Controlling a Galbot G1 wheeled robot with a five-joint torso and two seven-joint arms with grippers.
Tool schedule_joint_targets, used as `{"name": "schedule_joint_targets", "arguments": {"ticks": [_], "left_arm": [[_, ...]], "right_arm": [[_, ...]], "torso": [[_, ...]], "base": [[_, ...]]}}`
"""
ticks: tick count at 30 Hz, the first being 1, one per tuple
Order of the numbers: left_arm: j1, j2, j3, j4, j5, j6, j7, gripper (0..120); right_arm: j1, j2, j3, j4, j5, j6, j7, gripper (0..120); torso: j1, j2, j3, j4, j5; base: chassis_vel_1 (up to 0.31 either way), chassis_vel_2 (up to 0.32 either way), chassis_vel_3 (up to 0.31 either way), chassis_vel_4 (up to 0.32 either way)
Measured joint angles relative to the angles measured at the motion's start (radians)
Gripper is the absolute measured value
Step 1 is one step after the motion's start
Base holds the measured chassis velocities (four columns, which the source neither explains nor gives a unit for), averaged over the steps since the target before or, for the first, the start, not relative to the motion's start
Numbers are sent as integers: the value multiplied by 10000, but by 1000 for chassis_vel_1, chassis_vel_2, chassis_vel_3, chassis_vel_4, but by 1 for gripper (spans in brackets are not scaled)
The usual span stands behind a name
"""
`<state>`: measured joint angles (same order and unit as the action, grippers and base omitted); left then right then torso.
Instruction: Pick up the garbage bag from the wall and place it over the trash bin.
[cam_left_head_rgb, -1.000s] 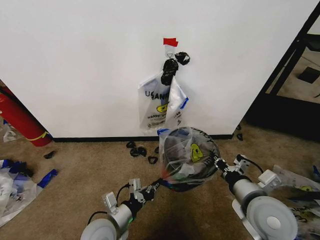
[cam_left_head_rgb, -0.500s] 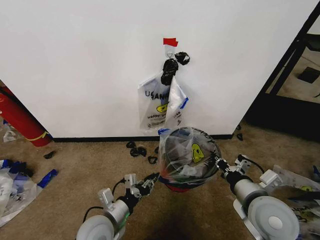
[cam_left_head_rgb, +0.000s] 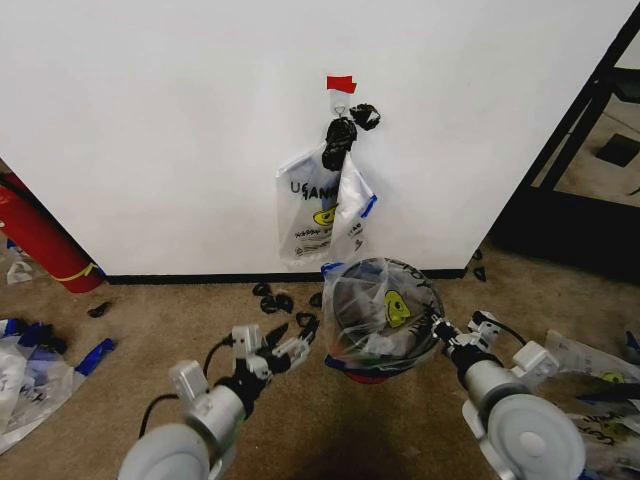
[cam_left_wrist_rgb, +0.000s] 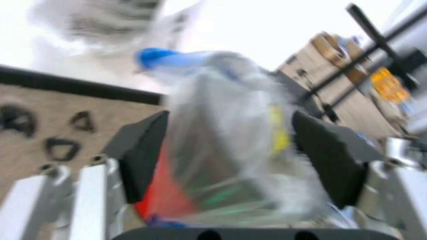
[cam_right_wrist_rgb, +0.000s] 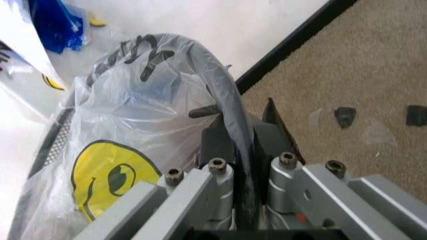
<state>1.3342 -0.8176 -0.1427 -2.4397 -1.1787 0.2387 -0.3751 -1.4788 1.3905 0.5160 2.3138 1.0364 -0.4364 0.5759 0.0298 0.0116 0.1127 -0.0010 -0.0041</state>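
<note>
garbage bag over trash bin (before wall).

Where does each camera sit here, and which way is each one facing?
Head view: on the robot's head, looking down at the wall, the bag-covered trash bin, and both arms.
Left wrist view: on the left arm, looking past the open left end effector at the garbage bag on the bin.
Right wrist view: on the right arm; the right end effector is shut on the bin's rim.
All three views share the bag.
</note>
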Motion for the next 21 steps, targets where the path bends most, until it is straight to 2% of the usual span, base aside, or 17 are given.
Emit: {"name": "schedule_joint_targets", "arguments": {"ticks": [4,6,7,9,12,13,16,18,19,20,21], "left_arm": [[-1818,733,591,-456,-1260,1501,-1030,53],[-2736,1067,981,-448,-1648,1975,-1417,45],[-2736,1067,981,-448,-1648,1975,-1417,45],[-3943,1163,1737,-209,-2047,2265,-1861,37],[-5976,807,3212,446,-2575,2508,-2537,24],[-5976,807,3212,446,-2575,2508,-2537,24],[-7661,233,4759,1214,-2974,2686,-3075,9],[-8455,-185,5473,1717,-3196,2887,-3475,4],[-8731,-373,5704,1905,-3297,2984,-3636,0],[-8731,-373,5704,1905,-3297,2984,-3636,0],[-9090,-642,5970,2159,-3428,3147,-3850,0]], "right_arm": [[-51,232,-348,-128,-1209,427,-375,1],[-64,393,-478,-179,-1599,591,-508,1],[-64,393,-478,-179,-1599,591,-508,1],[-67,483,-548,-263,-1855,703,-594,1],[-16,511,-613,-416,-2173,814,-641,1],[-16,511,-613,-416,-2173,814,-641,1],[29,621,-718,-500,-2642,913,-708,1],[14,664,-745,-544,-2918,975,-752,1],[8,666,-744,-566,-3008,1001,-765,1],[8,666,-744,-566,-3008,1001,-765,1],[2,663,-737,-598,-3104,1030,-790,1]], "torso": [[1,0,1,-2,0],[1,0,1,1,1],[1,0,1,1,1],[1,0,1,3,1],[1,0,1,-5,1],[1,0,1,-5,1],[1,0,1,-4,2],[2,0,2,-1,2],[1,-1,2,-1,2],[1,-1,2,-1,2],[2,-1,2,-3,2]], "base": [[0,0,0,0],[0,0,0,0],[0,0,0,0],[0,0,0,0],[0,0,0,0],[0,0,0,0],[0,0,0,0],[0,0,0,0],[0,0,0,0],[0,0,0,0],[0,0,0,0]]}}
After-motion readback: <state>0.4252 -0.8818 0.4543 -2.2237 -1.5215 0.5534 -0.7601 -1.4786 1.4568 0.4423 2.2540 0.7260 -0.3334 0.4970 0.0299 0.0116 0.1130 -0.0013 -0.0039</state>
